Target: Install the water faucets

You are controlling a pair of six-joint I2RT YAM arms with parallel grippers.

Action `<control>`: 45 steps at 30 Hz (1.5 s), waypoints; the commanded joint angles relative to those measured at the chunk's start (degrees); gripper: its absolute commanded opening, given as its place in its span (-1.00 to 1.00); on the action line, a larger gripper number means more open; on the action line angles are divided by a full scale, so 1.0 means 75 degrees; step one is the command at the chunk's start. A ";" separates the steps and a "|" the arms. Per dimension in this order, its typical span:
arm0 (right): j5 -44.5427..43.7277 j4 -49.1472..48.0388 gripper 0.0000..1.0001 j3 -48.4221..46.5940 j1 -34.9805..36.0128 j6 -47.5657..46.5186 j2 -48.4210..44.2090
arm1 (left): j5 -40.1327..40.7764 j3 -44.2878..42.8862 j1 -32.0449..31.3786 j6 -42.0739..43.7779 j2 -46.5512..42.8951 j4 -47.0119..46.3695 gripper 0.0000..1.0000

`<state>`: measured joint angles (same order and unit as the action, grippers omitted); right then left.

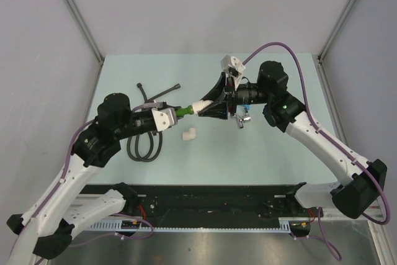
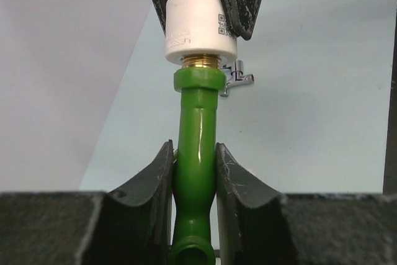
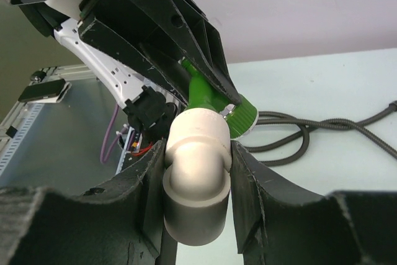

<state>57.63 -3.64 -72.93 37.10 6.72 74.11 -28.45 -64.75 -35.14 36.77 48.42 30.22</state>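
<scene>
Above the middle of the table, the green water faucet point(image 1: 183, 112) point(image 2: 197, 153) is clamped by its body in my shut left gripper point(image 1: 175, 114) point(image 2: 193, 150). Its brass threaded end sits in the mouth of a white elbow fitting point(image 1: 202, 106) point(image 2: 200, 26) point(image 3: 197, 178). My right gripper point(image 1: 208, 108) point(image 3: 197, 153) is shut on that elbow from the opposite side. In the right wrist view the green faucet point(image 3: 211, 100) shows just behind the elbow. The second faucet point(image 1: 240, 118) point(image 2: 239, 80), chrome with a blue handle, lies on the table under the right wrist.
Another white elbow fitting point(image 1: 189, 133) lies loose on the table just in front of the joined parts. A coiled black hose point(image 1: 146, 144) point(image 3: 310, 131) lies on the left, under the left arm. Grey walls enclose the pale green table point(image 1: 273, 147).
</scene>
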 commanded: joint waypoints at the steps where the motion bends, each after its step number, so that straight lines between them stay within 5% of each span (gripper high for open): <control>1: 0.0286 0.0744 -1.00 -0.0296 0.0244 -0.0218 -0.0154 | 0.0675 -0.0402 -0.0295 0.0358 0.0059 -0.0490 -1.00; 18: -0.0371 -0.0030 -1.00 -0.0284 0.0256 0.1763 0.0092 | 0.1273 0.0711 -0.0893 -0.0157 -0.0492 -0.2458 -1.00; 45: -0.1004 0.0238 -1.00 -0.0389 0.0198 0.3685 0.0162 | 0.1988 0.1180 -0.1432 0.0862 -0.0574 -0.2962 -1.00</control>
<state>47.66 -3.70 -73.43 37.36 29.85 74.35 -10.17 -56.12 -44.14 40.56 44.12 16.93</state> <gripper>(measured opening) 0.438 0.297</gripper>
